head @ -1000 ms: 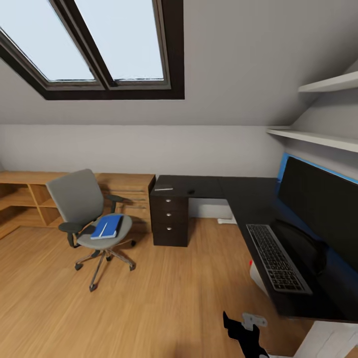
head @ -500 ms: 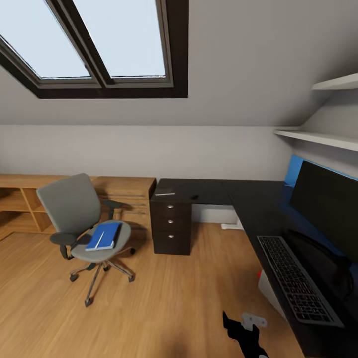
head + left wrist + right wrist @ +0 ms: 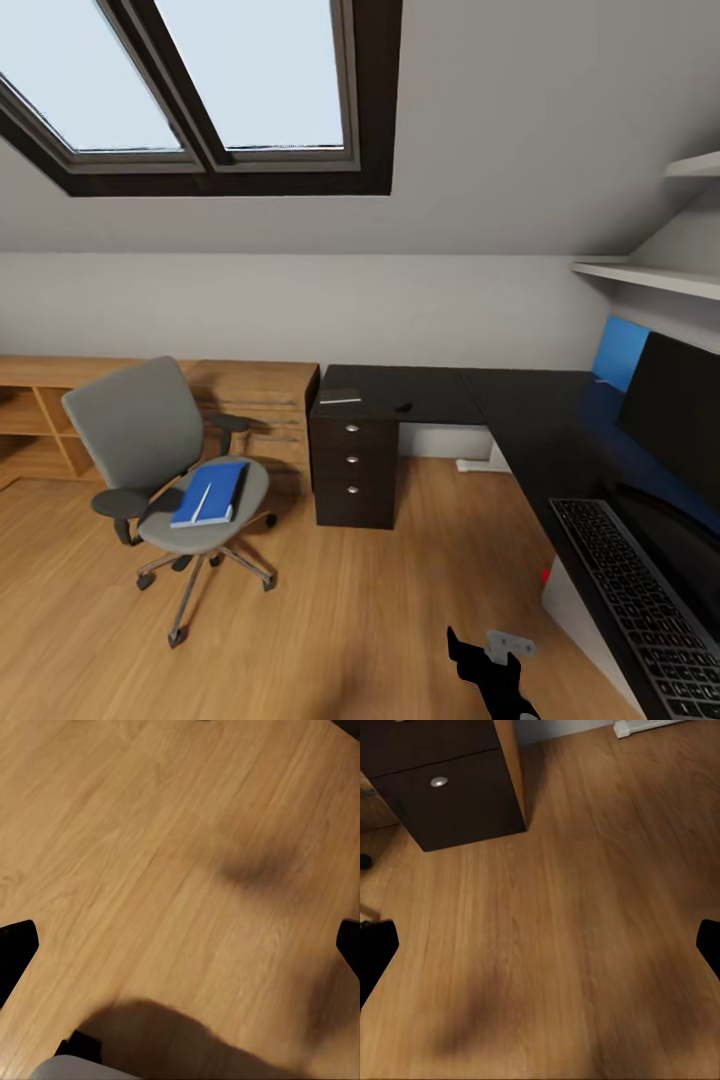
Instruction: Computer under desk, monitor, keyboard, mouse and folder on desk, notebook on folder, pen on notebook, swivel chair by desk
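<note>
The grey swivel chair (image 3: pixel 150 430) stands on the wood floor left of the desk (image 3: pixel 500 405). On its seat lies the blue folder (image 3: pixel 212 490), and a thin white pen (image 3: pixel 203 502) rests on top of it. Over the desk's drawers lie the flat grey notebook (image 3: pixel 339 400) and the small dark mouse (image 3: pixel 404 407). At the right edge are the keyboard (image 3: pixel 650 605) and the black monitor (image 3: pixel 682 412). Below the desk, a white case with a red spot (image 3: pixel 556 592) looks like the computer. My left gripper (image 3: pixel 180 945) and right gripper (image 3: pixel 540 945) hang open over bare floor.
A light wood cabinet (image 3: pixel 60 395) runs along the back wall behind the chair. Dark drawers (image 3: pixel 353 470) with silver knobs close off the desk's left end. White shelves (image 3: pixel 650 275) hang at the upper right. A dark piece of my arm (image 3: pixel 495 672) shows at the bottom.
The whole view has shifted: the desk, keyboard and monitor slid toward the right edge and the chair sits lower. That is camera motion; nothing in the room moved.
</note>
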Robot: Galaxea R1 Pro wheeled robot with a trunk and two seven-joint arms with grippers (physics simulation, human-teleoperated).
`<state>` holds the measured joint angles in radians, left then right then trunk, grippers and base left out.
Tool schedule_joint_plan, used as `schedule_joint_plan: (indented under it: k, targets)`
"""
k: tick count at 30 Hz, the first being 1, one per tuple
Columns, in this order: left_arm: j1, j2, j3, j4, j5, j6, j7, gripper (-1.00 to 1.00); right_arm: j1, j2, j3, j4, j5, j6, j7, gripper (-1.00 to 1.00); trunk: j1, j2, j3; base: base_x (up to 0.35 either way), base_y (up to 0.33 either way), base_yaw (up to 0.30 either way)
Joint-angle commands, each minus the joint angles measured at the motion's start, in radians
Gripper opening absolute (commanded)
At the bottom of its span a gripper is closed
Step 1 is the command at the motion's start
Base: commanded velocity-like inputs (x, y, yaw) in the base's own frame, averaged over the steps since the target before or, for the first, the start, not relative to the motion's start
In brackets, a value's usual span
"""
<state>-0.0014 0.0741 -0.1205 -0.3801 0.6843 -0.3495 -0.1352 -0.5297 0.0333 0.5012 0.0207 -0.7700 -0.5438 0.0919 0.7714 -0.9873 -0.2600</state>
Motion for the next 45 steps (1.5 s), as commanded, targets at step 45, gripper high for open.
schedule_joint_plan:
  k: [45]
  targets:
    - [0.0,-0.001,-0.007,0.0,0.011,-0.004,-0.003,1.0,-0.001,0.001,0.002,0.001,-0.011,-0.005,0.009,1.0,0.001,-0.001,-0.001,0.188,0.003,0.03]
